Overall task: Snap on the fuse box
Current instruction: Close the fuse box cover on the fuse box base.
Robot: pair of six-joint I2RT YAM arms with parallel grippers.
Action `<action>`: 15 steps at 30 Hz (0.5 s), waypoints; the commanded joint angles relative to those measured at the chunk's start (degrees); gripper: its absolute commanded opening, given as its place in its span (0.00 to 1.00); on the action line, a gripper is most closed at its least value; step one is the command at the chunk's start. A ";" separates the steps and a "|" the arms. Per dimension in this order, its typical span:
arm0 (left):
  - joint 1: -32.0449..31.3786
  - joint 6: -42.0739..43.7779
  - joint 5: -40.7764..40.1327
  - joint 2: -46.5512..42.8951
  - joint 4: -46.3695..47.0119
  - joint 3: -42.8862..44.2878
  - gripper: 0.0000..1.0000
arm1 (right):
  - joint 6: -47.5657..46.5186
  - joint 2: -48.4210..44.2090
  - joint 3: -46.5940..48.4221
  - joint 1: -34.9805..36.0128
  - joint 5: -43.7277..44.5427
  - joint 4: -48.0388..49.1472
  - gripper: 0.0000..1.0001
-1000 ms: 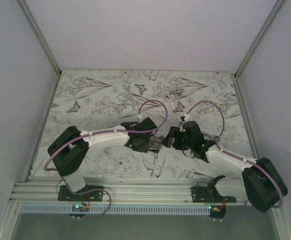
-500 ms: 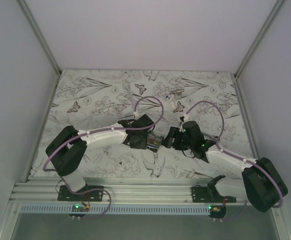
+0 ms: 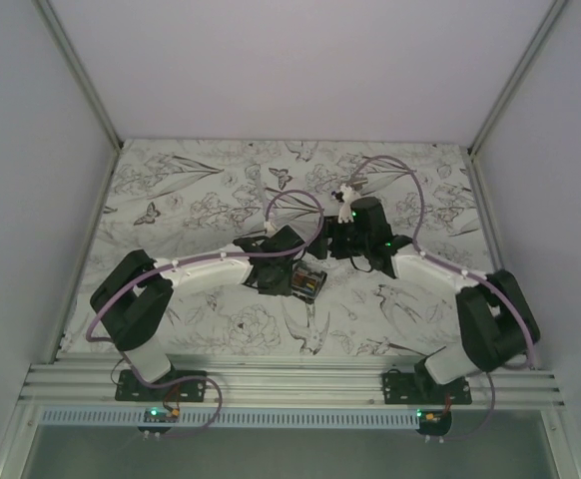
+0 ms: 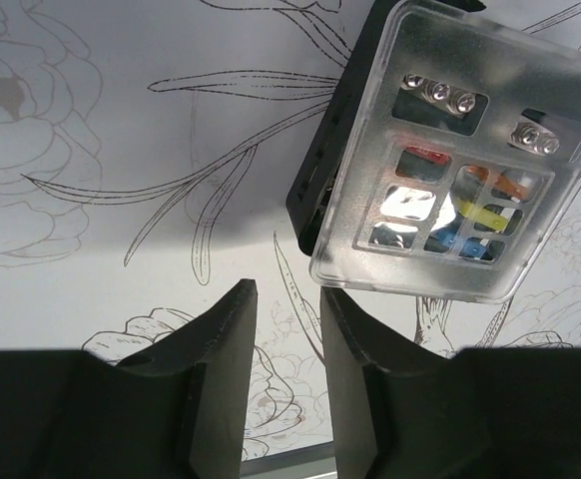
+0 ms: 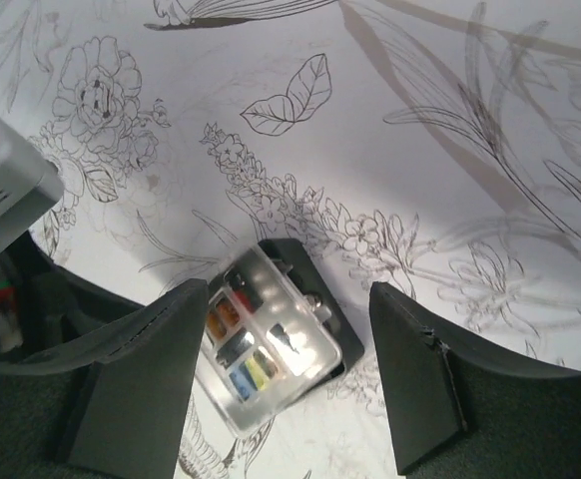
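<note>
The fuse box (image 3: 308,283) is a black box under a clear cover, with red, orange, yellow and blue fuses showing through. It lies on the flower-print table. In the left wrist view the fuse box (image 4: 440,170) sits just past my left gripper (image 4: 284,299), whose fingers stand a narrow gap apart with nothing between them. In the top view my left gripper (image 3: 292,279) is right beside the box. My right gripper (image 5: 289,294) is wide open and empty, raised above the fuse box (image 5: 271,349). In the top view the right gripper (image 3: 335,242) is behind the box.
A small white part (image 3: 347,190) lies on the table behind the right wrist. Purple cables loop over both arms. The flower-print table (image 3: 201,190) is walled by white panels at the back and sides. A pale grey housing (image 5: 1,190) shows at the left of the right wrist view.
My right arm has swung away from the fuse box's right side, up and toward the back, with its gripper now open above the box. My left gripper has stayed beside the box.
</note>
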 commanded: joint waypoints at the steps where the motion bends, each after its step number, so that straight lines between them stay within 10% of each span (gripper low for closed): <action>1: 0.58 -0.52 0.69 -0.94 -0.46 -0.74 0.35 | -5.49 7.44 4.45 -0.40 -6.92 -0.56 0.71; 15: 1.21 -1.05 1.02 -1.06 0.30 -0.74 0.36 | -5.61 9.19 3.19 -0.38 -12.56 -1.65 0.49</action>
